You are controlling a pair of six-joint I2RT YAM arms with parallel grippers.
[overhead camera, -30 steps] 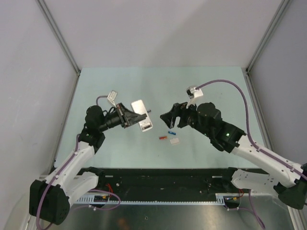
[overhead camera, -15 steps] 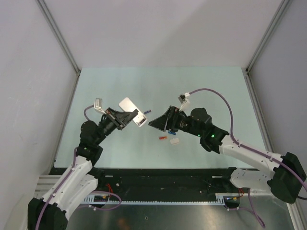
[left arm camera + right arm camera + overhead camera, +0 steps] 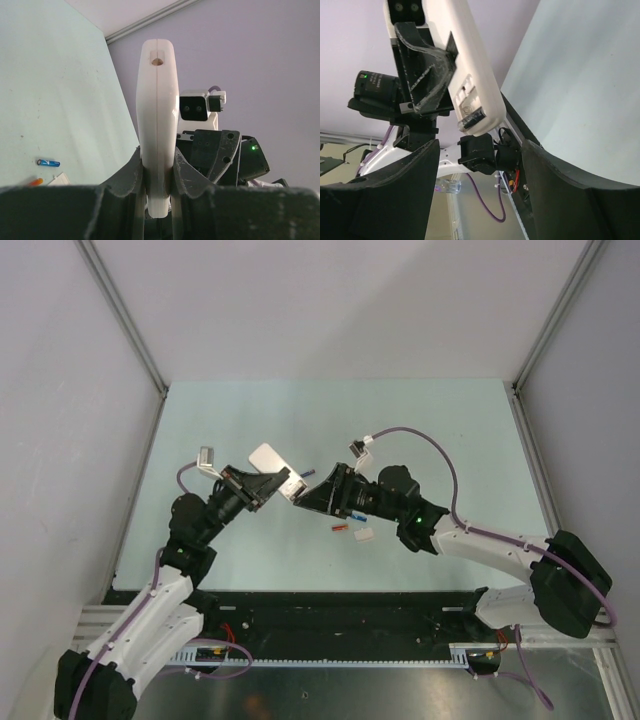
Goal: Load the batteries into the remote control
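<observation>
My left gripper (image 3: 272, 483) is shut on the remote control (image 3: 268, 457) and holds it above the table, white back up. In the left wrist view the remote (image 3: 157, 115) stands edge-on between the fingers (image 3: 130, 172). My right gripper (image 3: 312, 495) is open and empty, right at the remote's free end. In the right wrist view a dark battery (image 3: 474, 118) lies in the open compartment at the end of the remote (image 3: 465, 65), just above my right gripper (image 3: 479, 145). A blue battery (image 3: 357, 514) and an orange-red battery (image 3: 339, 528) lie on the table.
A small white cover piece (image 3: 364, 534) lies beside the two loose batteries, under the right arm. The blue battery (image 3: 48, 162) and the cover (image 3: 62, 178) also show in the left wrist view. Grey walls enclose the pale green table (image 3: 440, 430).
My right gripper has moved left, up to the remote's end. My left arm first lifted and tilted the remote, then held still over the last half second.
</observation>
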